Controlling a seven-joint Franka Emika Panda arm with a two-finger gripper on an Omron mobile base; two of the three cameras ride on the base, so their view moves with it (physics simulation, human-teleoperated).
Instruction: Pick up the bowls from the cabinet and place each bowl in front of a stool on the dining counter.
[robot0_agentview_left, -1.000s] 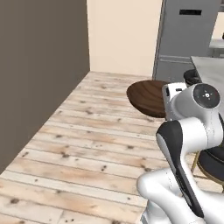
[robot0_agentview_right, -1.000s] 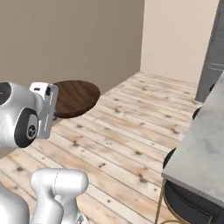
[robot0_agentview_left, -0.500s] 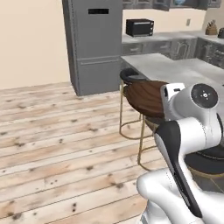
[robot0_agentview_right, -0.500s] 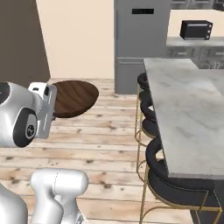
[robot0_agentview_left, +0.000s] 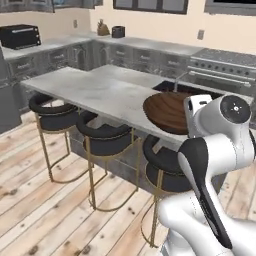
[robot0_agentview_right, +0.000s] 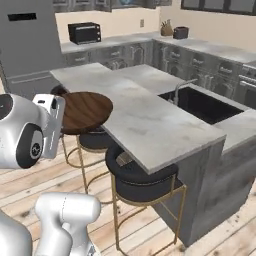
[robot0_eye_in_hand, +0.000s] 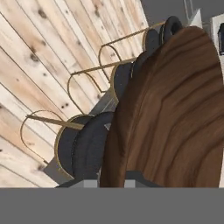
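Gripper (robot0_eye_in_hand: 113, 181) mostly hidden: just the dark finger tips show at bottom of hand view, clamped on the rim of the wooden bowl (robot0_eye_in_hand: 175, 113); in both base views the white wrist blocks the grip itself. Bowl is held level in the air, rim toward the arm cut off behind the wrist; in left base view it overlaps the near edge of the dining counter (robot0_agentview_left: 100, 92), above the stools (robot0_agentview_left: 102, 136); whether it's over the top or just short of it, can't tell. Three black-cushioned stools w/ gold legs along counter's near side; nearest one partly behind the arm. Sink (robot0_agentview_right: 202, 102) sunk into far side of counter, faucet small, hard to make out. Black toaster oven (robot0_agentview_right: 84, 32) on back counter, far left; no readable writing anywhere.
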